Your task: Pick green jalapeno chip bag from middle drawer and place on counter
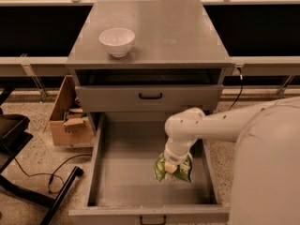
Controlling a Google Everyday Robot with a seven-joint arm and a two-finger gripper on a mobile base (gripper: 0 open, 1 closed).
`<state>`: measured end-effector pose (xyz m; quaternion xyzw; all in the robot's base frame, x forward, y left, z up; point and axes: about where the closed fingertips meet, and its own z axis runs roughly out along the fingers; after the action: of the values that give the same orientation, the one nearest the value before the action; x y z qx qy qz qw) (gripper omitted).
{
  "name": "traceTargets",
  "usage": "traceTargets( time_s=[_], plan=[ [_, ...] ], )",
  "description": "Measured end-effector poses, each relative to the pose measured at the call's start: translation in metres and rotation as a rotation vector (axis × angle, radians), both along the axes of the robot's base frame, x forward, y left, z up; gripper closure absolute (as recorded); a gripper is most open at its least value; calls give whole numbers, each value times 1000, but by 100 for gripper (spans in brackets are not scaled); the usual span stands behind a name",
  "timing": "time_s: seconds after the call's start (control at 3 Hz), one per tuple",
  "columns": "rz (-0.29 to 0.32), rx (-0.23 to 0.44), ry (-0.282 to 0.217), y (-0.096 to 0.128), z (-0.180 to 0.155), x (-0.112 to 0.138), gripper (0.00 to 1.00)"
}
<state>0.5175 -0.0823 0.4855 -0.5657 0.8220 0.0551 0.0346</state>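
The green jalapeno chip bag (174,169) hangs from my gripper (172,167), which is shut on its top. The bag sits a little above the grey floor of the open middle drawer (123,175), right of the drawer's centre. My white arm (206,125) reaches in from the right and bends down to the bag. The counter (178,32) is the grey cabinet top behind and above the drawer.
A white bowl (117,41) stands on the counter's left part. A shut drawer front with a black handle (150,96) lies above the open drawer. A cardboard box (70,121) and a black chair base (28,182) stand on the floor at the left.
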Motion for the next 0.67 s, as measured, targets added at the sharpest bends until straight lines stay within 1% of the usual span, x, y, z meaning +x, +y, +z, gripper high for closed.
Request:
traceTargets(
  time_s=[0.33,0.67],
  plan=[
    [-74,-55,-40,-37,90,31,100],
    [-166,-47,-41,-84,165,53,100]
  ],
)
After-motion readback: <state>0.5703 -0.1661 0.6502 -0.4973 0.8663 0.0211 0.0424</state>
